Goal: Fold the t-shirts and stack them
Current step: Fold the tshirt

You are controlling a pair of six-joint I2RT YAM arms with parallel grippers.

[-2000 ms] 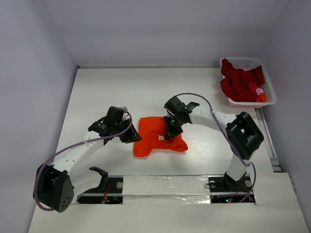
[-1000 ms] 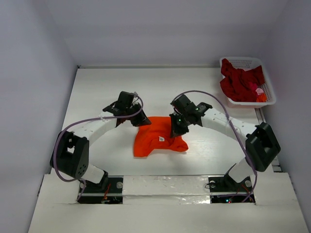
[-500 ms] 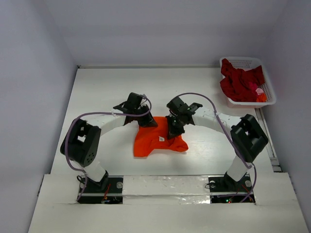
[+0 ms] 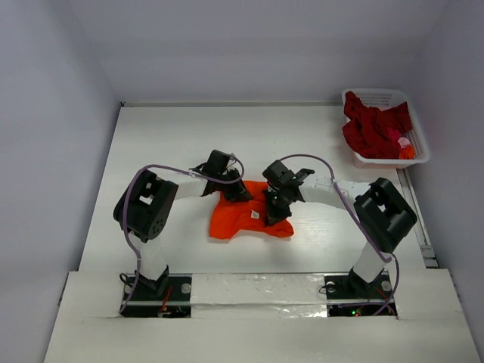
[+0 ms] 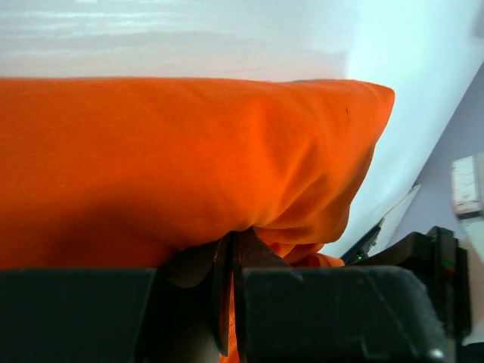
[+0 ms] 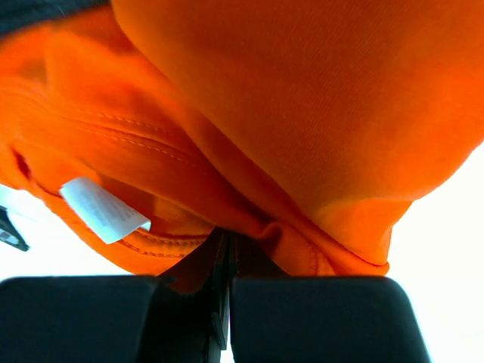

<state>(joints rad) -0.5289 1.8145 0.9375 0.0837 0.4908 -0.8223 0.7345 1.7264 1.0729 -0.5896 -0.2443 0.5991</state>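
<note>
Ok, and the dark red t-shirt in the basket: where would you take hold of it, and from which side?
Take the dark red t-shirt by the bunched fold at the left wall of the basket, where the cloth seems to rise over the rim, and come straight down from above. It lies crumpled with no flat edge showing, and the basket's walls would likely block a sideways approach.

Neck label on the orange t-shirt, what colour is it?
White: the neck label on the orange t-shirt shows best in the right wrist view.
</note>
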